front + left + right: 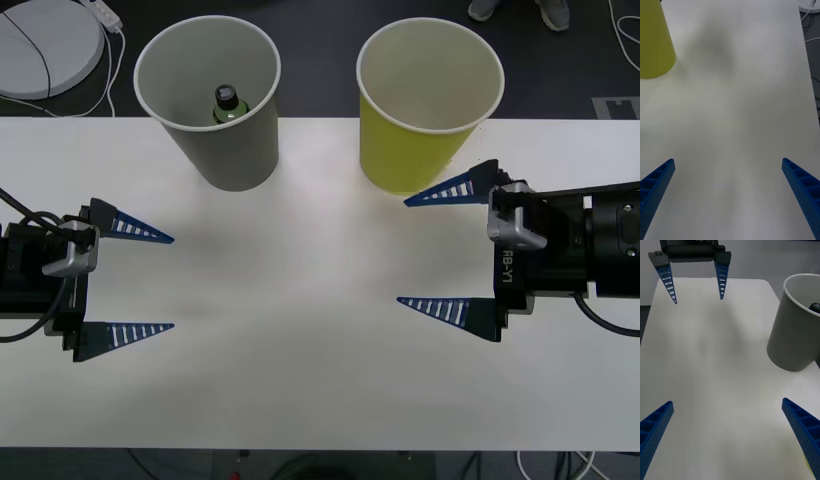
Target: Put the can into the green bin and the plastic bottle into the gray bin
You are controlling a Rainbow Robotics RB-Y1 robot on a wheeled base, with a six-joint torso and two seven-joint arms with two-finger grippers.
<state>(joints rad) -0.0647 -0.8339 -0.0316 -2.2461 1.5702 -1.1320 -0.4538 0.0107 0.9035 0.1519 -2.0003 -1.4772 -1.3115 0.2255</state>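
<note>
The gray bin stands upright at the table's far left. Inside it the plastic bottle stands with its black cap up and green liquid showing. The green bin stands upright to its right, and what I see of its yellowish inside is bare. The can is out of view. My left gripper hovers open and empty near the table's left edge. My right gripper is open and empty just in front of the green bin. The right wrist view shows the gray bin, the bottle's cap and the left gripper.
The white table stretches between the two arms. A round white device with a cable lies on the dark floor beyond the far left corner. The green bin shows in the left wrist view.
</note>
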